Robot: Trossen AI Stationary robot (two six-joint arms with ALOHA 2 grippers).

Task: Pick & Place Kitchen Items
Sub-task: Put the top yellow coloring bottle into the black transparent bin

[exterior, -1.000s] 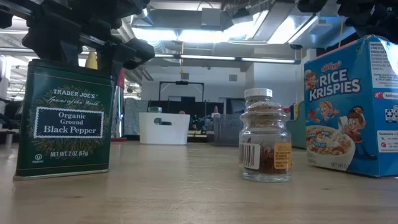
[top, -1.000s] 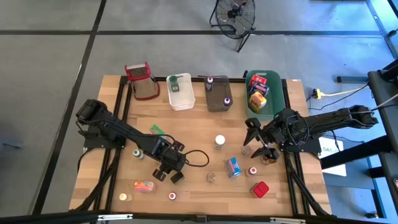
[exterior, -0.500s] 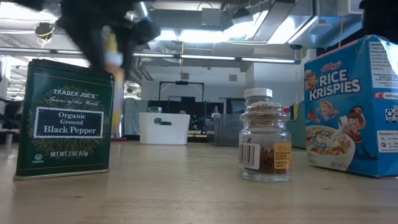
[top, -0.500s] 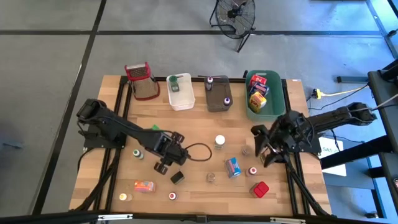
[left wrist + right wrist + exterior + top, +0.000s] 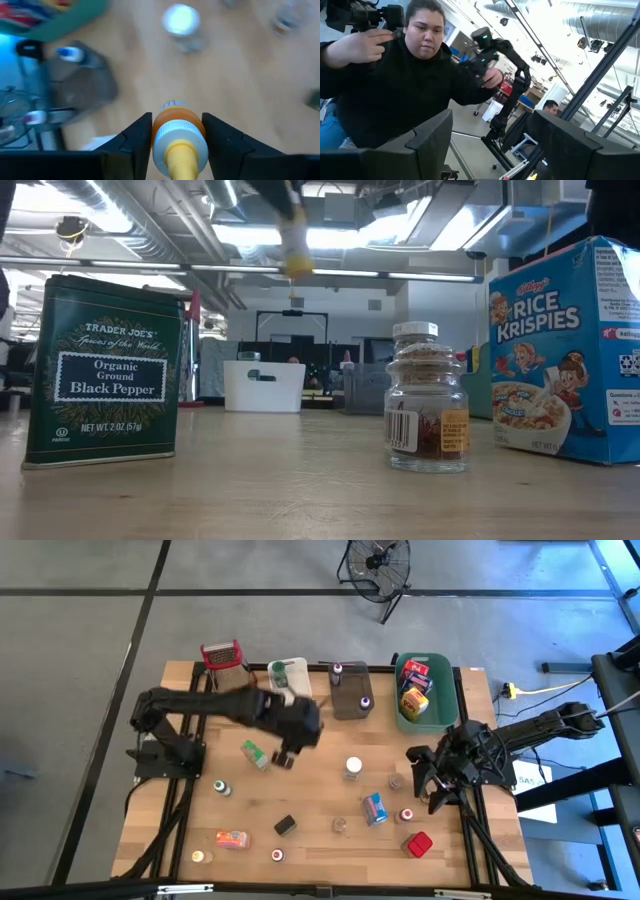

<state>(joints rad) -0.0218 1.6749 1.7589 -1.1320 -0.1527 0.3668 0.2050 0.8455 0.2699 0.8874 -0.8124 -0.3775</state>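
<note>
High view: the left claw (image 5: 290, 740) hangs in the upper middle of the frame, near the white tub (image 5: 290, 687); the right claw (image 5: 428, 780) sits at right, open and empty.

Left wrist view: the left claw (image 5: 177, 137) grips a yellow-capped bottle (image 5: 178, 137), lower centre.

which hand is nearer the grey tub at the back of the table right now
Left. The left hand, shut on a yellow-capped bottle, is just in front of the grey tub, toward its left corner. The right hand is open, farther off near the table's right edge.
</note>
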